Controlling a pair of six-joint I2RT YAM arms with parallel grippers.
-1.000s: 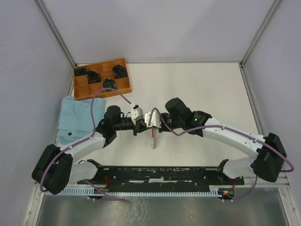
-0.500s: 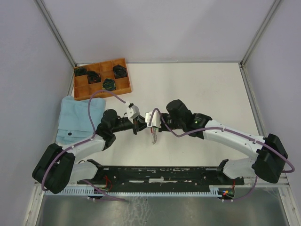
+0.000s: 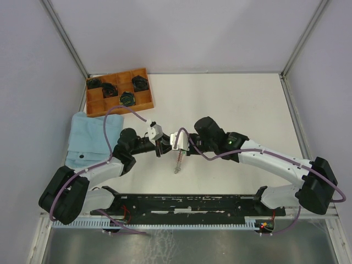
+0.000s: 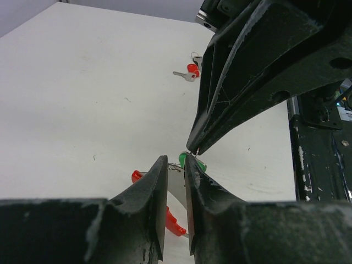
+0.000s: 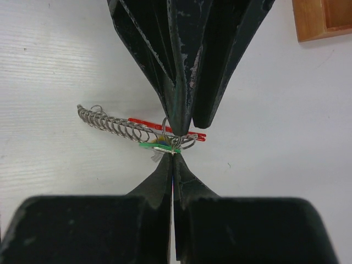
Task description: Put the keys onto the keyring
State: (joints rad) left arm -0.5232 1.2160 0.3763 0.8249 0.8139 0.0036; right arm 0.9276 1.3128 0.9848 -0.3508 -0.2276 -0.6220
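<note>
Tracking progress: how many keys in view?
2. Green-headed key where left hand and right hand meet, beside the keyring; red-headed key lying on the table farther off. More may be hidden.

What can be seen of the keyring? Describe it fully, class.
The keyring is a silver metal ring joined to a flat red strap and a coiled silver chain stretching away from it. A green-headed key sits against the ring. The right end effector is shut on the ring; the left end effector, tips parted, is beside it. It clears the white table.
</note>
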